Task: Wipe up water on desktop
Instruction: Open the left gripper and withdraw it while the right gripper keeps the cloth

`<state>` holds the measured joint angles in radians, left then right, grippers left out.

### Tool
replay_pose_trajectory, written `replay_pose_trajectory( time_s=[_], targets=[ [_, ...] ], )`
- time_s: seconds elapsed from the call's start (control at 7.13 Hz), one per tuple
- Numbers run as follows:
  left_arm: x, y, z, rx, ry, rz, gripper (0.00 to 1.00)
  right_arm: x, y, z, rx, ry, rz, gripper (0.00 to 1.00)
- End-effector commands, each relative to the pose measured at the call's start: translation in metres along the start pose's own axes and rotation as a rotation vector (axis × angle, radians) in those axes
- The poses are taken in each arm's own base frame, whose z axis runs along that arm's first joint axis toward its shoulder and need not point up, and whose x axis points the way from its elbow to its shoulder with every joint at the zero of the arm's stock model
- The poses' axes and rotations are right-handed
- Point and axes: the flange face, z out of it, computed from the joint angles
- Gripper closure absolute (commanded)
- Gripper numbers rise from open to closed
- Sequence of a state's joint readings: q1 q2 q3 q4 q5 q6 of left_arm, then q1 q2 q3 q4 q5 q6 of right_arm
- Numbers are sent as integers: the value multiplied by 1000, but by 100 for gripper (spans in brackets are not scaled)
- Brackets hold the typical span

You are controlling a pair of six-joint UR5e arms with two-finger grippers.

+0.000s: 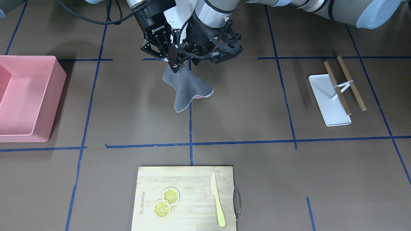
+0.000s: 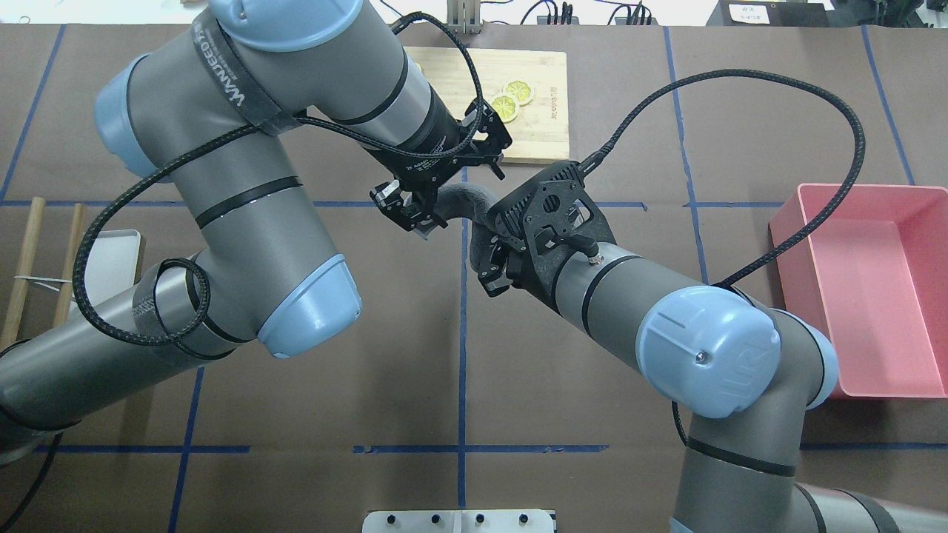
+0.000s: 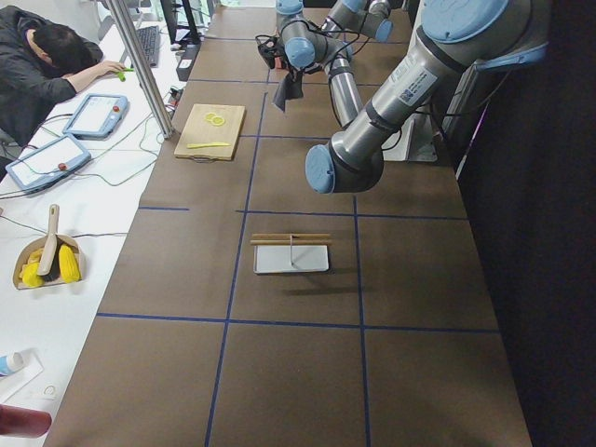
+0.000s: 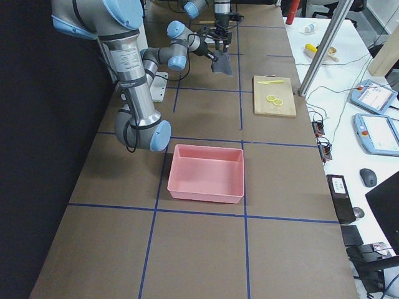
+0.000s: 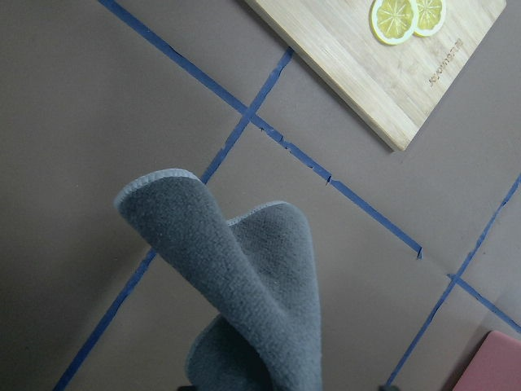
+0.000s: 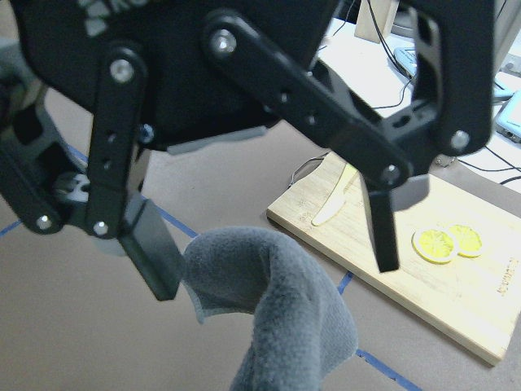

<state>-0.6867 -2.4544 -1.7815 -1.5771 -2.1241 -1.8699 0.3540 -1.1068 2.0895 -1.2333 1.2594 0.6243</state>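
Front view: the right gripper (image 1: 168, 60) is clamped on a grey fleece cloth (image 1: 186, 86) hanging over the matte brown, blue-taped desktop (image 1: 257, 106), between a pink plastic bin (image 1: 41, 106) and a white rectangular tray (image 1: 332, 110). Right wrist view: the left gripper (image 6: 269, 252) (bamboo cutting board (image 6: 423, 285) behind it) has its 2 fingers (image 6: 151, 252) spread wide.

The cloth (image 1: 188, 88) hangs from the closed tips of the right gripper (image 1: 175, 64), between the spread fingers of the left gripper (image 6: 277, 273), over the desktop (image 1: 250, 106). Straight out ahead of both grippers, away from the robot, sits the cutting board (image 1: 192, 179), with two slices (image 1: 171, 195) on it and a knife (image 1: 217, 200) lying to their left. Well off to the right gripper's right stands the bin (image 1: 48, 96). Well off to the left gripper's left lies the tray (image 1: 324, 96), with two sticks (image 1: 351, 83) held up above it.
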Motion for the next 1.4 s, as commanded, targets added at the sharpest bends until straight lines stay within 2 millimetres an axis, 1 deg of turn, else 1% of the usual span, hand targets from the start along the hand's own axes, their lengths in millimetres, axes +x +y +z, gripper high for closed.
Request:
replay_pose_trajectory(
  time_s=[0.0,0.14,0.28,0.42,0.56,0.7,0.84,0.98,1.12,1.26],
  targets=[
    [-1,1,-2,-1,3,2,0,2,1,-1,0,4,0,100],
    [1,-10,-15,17,17,-6,0,5,5,0,-4,11,-3,100],
    [-3,-40,-37,25,21,-39,0,14,13,-4,-21,25,-9,100],
    [-17,-73,-54,-4,2,-52,0,24,27,-4,-48,42,-19,100],
    [-45,-96,-67,7,-8,-16,0,30,35,-2,-119,91,-46,100],
    [-69,-109,-79,31,-30,26,0,33,36,-8,-215,158,-84,100],
    [-88,-102,-100,43,-73,77,0,41,37,-11,-304,211,-108,100],
    [-103,-96,-123,56,-141,129,0,53,40,-8,-378,231,-106,100],
    [-127,-97,-143,67,-195,199,0,76,42,-7,-482,251,-79,100],
    [-162,-109,-162,90,-202,255,0,105,41,-7,-564,281,-36,100]
  ],
)
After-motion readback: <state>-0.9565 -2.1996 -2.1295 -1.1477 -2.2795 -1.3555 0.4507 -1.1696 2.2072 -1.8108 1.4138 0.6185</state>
